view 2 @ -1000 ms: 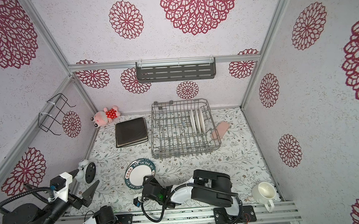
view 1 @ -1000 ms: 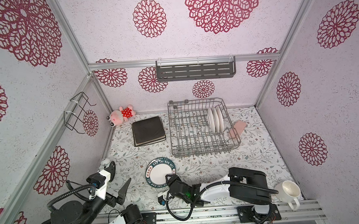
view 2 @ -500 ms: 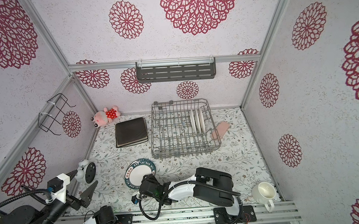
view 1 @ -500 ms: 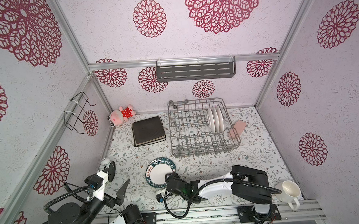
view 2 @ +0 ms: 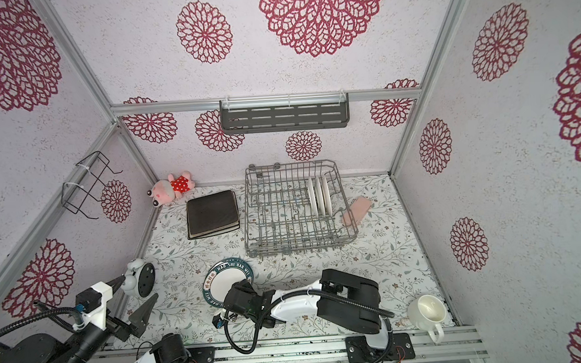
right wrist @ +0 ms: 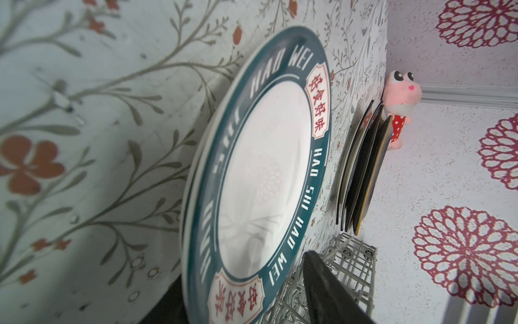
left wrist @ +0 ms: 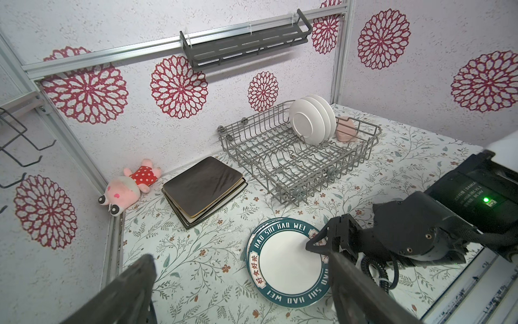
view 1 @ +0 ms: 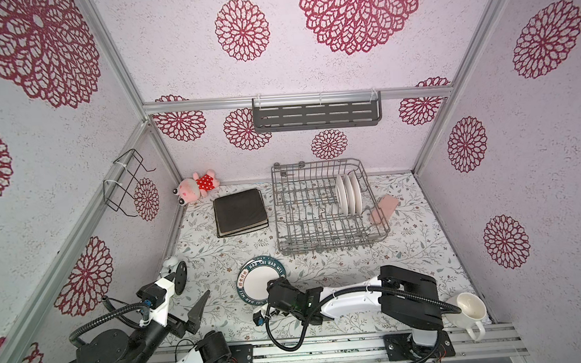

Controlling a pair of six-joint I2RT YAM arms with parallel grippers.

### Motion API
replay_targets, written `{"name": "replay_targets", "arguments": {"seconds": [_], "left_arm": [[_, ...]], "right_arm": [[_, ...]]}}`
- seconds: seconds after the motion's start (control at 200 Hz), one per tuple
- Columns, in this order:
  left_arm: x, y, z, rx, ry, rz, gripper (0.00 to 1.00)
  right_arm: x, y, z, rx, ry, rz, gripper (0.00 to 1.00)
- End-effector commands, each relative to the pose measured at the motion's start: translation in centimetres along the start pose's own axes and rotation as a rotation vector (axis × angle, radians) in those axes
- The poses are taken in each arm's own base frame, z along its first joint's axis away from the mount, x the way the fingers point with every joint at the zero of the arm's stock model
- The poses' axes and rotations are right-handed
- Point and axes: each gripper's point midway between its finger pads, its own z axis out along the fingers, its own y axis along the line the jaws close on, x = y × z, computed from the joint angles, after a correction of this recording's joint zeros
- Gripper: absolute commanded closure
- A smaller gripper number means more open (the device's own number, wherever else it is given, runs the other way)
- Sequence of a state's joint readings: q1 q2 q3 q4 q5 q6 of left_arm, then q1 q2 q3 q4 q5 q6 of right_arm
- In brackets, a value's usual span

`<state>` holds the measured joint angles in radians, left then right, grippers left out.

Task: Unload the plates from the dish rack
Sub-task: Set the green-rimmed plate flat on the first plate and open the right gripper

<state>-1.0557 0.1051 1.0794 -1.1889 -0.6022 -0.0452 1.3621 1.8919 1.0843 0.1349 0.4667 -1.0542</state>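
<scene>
Three white round plates (view 1: 348,194) stand upright at the right end of the grey wire dish rack (view 1: 331,244). A stack of dark square plates (view 1: 241,211) lies on the table left of the rack. A round plate with a teal lettered rim (view 1: 257,283) lies flat in front of the rack, with another rim showing under it in the right wrist view. My right gripper (view 1: 271,285) (right wrist: 238,280) is open at this plate's near edge. One finger (right wrist: 330,294) stands clear above the plate's face. My left gripper (view 2: 132,295) (left wrist: 239,255) hangs wide open at the front left, holding nothing.
A pink plush toy (view 1: 196,188) lies in the back left corner. A small alarm clock (view 1: 177,275) stands by the left wall. A white mug (view 1: 469,308) sits at the front right, and a pink block (view 1: 384,207) leans at the rack's right side. The walls carry a grey shelf (view 1: 316,115) and a black wire holder (view 1: 127,185).
My right gripper's jaws have spread apart at the teal-rimmed plate's edge, and the plate stays flat on the table. The left arm has barely shifted.
</scene>
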Motion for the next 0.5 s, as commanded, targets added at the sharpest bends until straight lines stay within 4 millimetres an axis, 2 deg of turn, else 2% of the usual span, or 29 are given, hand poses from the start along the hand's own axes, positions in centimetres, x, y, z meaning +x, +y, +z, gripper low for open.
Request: {"name": "replay_targets", "arguments": {"seconds": [0.0, 0.495], "left_arm": [[0.0, -0.1, -0.2, 0.014, -0.014, 0.002, 0.03], [0.0, -0.1, -0.2, 0.018, -0.015, 0.003, 0.03]], "right_arm": [[-0.2, -1.9, -1.7, 0.003, -0.021, 0.036, 0.41], [-0.3, -2.7, -2.9, -0.025, -0.028, 0.032, 0.33]]}}
